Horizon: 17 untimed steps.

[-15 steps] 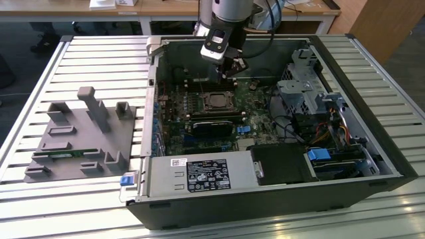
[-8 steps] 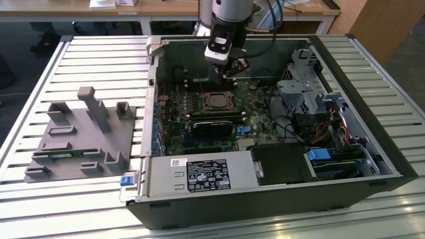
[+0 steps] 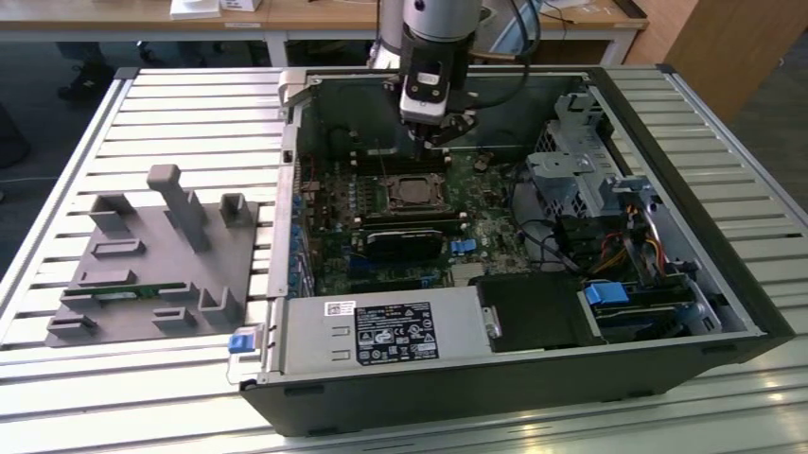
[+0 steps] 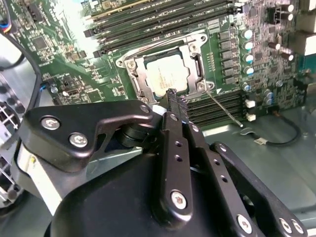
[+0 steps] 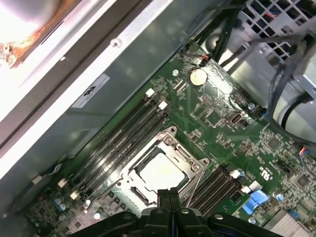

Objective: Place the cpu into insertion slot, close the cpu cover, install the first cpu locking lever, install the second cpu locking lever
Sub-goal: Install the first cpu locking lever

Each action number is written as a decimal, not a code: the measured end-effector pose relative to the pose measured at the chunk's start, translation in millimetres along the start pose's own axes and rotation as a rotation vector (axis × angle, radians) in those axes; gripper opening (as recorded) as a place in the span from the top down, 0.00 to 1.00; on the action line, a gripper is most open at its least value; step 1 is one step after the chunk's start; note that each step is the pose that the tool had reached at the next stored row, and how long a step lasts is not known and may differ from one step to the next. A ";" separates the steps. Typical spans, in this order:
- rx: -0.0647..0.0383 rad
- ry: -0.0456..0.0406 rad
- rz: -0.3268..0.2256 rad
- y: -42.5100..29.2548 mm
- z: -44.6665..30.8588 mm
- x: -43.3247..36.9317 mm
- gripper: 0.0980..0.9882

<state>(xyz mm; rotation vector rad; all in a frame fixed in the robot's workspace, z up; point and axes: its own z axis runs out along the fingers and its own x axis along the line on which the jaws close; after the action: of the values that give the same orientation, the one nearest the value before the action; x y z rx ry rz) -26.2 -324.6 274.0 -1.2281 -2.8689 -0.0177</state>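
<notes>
The cpu (image 4: 167, 76) lies flat in the insertion slot (image 3: 412, 195) on the green board, its pale metal top showing. The shiny cpu cover (image 4: 139, 79) lies down around it as a frame. A thin silver locking lever (image 4: 224, 109) sticks out loose from one corner of the socket, over the memory slots. My gripper (image 4: 177, 98) hangs just above the socket's edge, its two black fingers pressed together with nothing between them. In the first wrist view the gripper (image 5: 169, 193) sits right beside the cpu (image 5: 160, 171). In the exterior view the gripper (image 3: 445, 132) is just behind the socket.
Long black memory slots (image 5: 123, 133) flank the socket. A black heatsink block (image 3: 404, 244) lies in front of it, a power supply (image 3: 378, 331) nearer still. Drive cage and cables (image 3: 593, 189) fill the exterior view's right. A grey fixture (image 3: 151, 255) stands outside the case.
</notes>
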 end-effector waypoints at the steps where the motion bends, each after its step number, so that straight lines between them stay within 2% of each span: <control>1: 0.000 0.0000 -0.008 0.0 0.0 0.0 0.98; 11: 0.001 0.0002 -0.055 -0.1 0.0 0.0 0.98; 17: 0.002 0.0003 -0.102 -0.1 0.0 0.0 0.98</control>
<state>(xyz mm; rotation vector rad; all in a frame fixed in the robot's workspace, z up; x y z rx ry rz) -26.3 -324.6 274.0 -1.0805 -2.9271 -0.0162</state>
